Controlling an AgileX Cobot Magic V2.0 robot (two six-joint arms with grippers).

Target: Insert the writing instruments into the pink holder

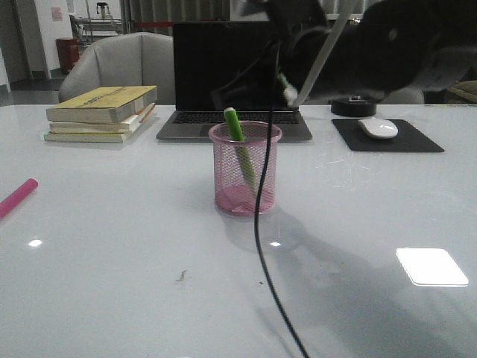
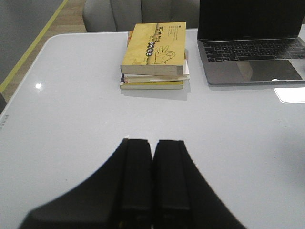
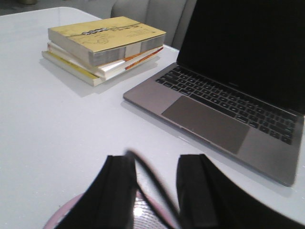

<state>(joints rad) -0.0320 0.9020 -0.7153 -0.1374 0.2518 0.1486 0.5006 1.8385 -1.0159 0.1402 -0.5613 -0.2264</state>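
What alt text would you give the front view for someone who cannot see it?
A pink wire-mesh pen cup stands mid-table on a white table, holding a lime green marker that leans inside it. A hot pink marker lies at the table's left edge; behind are stacked books and an open laptop.

Small dark characters on the yellow book cover (image 2: 155, 45), too blurred to read.
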